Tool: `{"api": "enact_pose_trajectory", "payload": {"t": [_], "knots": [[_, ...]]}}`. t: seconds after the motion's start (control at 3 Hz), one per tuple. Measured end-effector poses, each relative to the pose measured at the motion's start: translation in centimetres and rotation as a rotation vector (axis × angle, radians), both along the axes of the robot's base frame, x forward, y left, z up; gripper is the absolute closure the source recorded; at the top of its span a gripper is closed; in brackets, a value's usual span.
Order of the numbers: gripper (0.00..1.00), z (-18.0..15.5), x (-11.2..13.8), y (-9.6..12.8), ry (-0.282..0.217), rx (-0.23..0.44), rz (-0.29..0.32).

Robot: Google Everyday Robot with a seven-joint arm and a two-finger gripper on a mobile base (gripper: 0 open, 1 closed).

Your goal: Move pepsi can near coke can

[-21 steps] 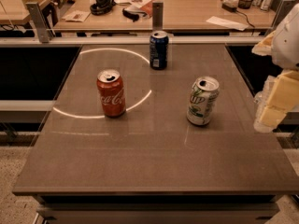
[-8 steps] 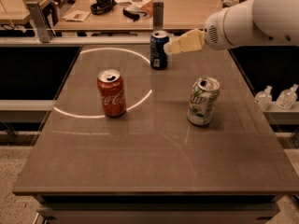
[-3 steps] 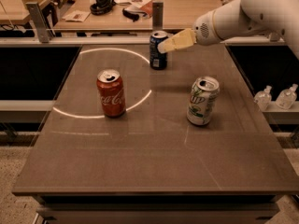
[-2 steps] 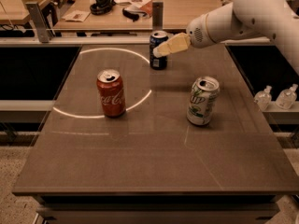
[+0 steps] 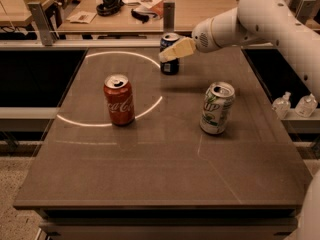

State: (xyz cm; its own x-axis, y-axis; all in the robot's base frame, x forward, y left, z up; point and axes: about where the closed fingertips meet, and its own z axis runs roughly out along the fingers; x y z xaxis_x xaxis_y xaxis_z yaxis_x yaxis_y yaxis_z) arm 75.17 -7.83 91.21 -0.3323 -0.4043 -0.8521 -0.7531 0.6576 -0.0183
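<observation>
None of the move is looking done yet. We are seeing the pepsi can (image 5: 169, 68) standing upright well apart from the coke can (image 5: 119, 100), farther back and off to its right. Our gripper (image 5: 165, 56) is hovering beyond the coke can too, at the pepsi can's upper half, overlapping it from the right. We cannot tell whether it is touching the can, but it is spread, not pressed together or pinching the can. We are judging this to be the reach-and-grasp step. Most of the job is remaining: securing the pepsi can, carrying it forward and leftward, and setting it down upright just beside the coke can without knocking it. A white-and-green can (image 5: 217, 108) is standing to the right of the coke can, seemingly off the likely path.
</observation>
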Motion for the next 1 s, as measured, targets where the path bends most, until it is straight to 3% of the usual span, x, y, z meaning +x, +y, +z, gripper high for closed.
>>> {"api": "enact_pose_trajectory", "payload": {"t": [0.33, 1.0], "knots": [[0.00, -0.1, 0.8, 1.0, -0.011, 0.016, 0.010], [0.41, -0.4, 1.7, 3.3, 0.001, 0.045, 0.045]]}}
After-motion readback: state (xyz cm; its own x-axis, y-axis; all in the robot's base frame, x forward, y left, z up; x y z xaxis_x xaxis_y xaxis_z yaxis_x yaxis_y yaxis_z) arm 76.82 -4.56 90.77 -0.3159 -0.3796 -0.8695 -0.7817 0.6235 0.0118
